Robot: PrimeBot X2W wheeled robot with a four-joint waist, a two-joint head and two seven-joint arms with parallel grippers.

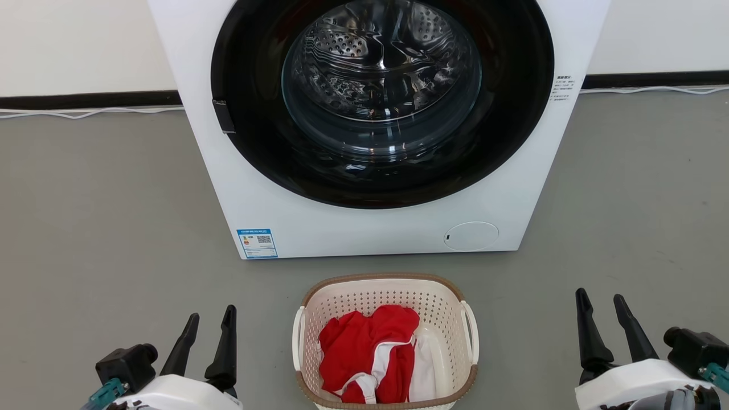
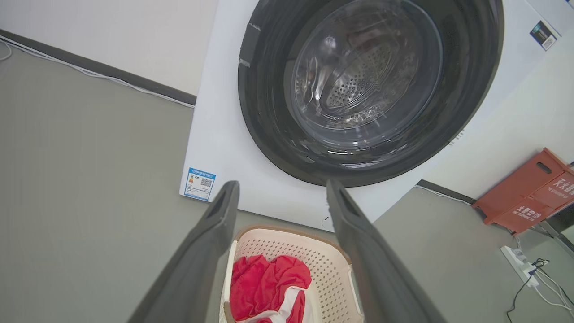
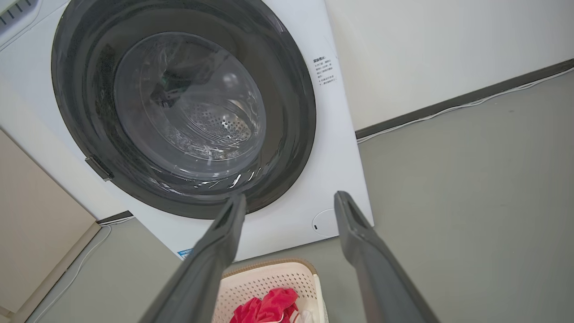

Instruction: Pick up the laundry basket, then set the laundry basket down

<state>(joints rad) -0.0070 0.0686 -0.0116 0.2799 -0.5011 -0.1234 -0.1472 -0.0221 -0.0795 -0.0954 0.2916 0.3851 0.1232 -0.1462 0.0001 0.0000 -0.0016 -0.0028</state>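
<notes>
We see the laundry basket [image 1: 393, 300] standing on the grey floor [image 1: 102, 228] just in front of the white washing machine [image 1: 353, 228], a narrow strip of floor between them. A red and white garment [image 1: 364, 341] lies bunched inside the basket, and its white loop handles show at either side. Our left gripper [image 1: 212, 312] hangs to the basket's left and our right gripper [image 1: 599, 294] to its right, each well apart from it. Both sets of dark fingers stand moderately parted, pointing toward the machine, with nothing between them.
</notes>
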